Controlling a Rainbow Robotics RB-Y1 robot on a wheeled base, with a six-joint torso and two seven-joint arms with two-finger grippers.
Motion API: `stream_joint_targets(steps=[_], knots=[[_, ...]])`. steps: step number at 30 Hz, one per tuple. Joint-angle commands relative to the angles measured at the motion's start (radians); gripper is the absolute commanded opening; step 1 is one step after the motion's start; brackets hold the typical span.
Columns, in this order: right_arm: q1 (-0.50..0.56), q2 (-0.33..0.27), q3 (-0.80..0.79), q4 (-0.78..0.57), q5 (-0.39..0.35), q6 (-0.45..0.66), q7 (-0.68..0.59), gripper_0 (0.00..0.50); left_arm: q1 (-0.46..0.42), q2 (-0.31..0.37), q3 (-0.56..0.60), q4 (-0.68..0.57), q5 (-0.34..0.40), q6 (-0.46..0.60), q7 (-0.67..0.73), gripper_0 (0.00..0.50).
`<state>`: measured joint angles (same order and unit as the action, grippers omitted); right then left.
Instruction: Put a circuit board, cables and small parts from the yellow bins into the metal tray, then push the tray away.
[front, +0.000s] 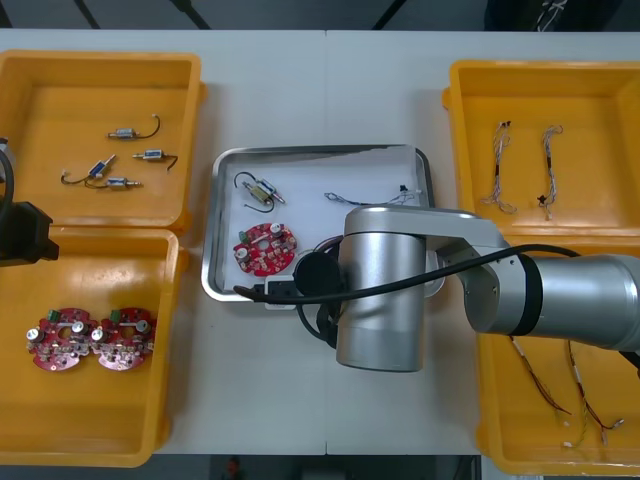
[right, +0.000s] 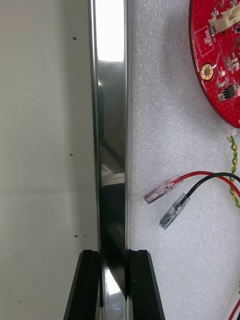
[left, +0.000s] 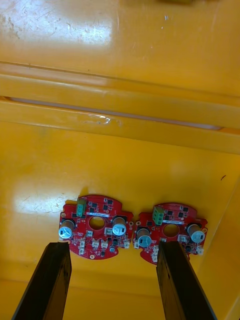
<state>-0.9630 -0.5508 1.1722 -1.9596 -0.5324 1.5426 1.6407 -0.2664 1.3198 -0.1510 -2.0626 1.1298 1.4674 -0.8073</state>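
Right gripper (right: 114, 254) clamped on the tray (right: 110, 125) rim.
Its fingers (right: 140, 285) stand apart only by the wall's thickness, one outside the tray and one inside, at the tray's near edge; just inside that edge lie the two clear plug ends of a red and black cable (right: 200, 181); past them a board (right: 220, 60) lies flat on the tray's white lining; deeper in the tray sit a small part (front: 260, 192) and what looks like a blue and white cable (front: 370, 197); the left gripper (left: 114, 247) hangs well left of the tray, fingers wide apart and holding nothing, above two boards (left: 97, 232) side by side in a bin (left: 120, 75).
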Motion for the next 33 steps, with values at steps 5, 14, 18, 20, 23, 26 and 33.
stream_joint_targets(steps=[5,14,18,20,23,26,33], knots=[[-0.103,-0.052,0.003,0.024,0.006,-0.035,-0.012,0.0,0.013,0.044,0.03,-0.021,-0.01,-0.009,-0.021,0.5],[-0.175,-0.038,0.003,0.145,0.006,-0.084,0.021,0.0,0.013,0.044,0.03,-0.021,-0.01,-0.009,-0.021,0.5],[-0.201,-0.029,0.003,0.2,0.006,-0.124,0.042,0.0,0.013,0.044,0.03,-0.021,-0.01,-0.009,-0.021,0.5],[-0.212,-0.024,0.003,0.243,0.006,-0.168,0.093,0.0,0.013,0.044,0.03,-0.021,-0.01,-0.009,-0.021,0.5],[-0.221,-0.021,0.003,0.3,0.003,-0.229,0.159,0.0,0.013,0.044,0.03,-0.021,-0.01,-0.009,-0.021,0.5],[-0.23,-0.021,0.003,0.346,0.003,-0.277,0.206,0.0,0.013,0.044,0.03,-0.021,-0.01,-0.009,-0.021,0.5],[-0.264,-0.008,0.003,0.462,-0.008,-0.368,0.294,0.0,0.013,0.044,0.03,-0.021,-0.01,-0.009,-0.021,0.5]])
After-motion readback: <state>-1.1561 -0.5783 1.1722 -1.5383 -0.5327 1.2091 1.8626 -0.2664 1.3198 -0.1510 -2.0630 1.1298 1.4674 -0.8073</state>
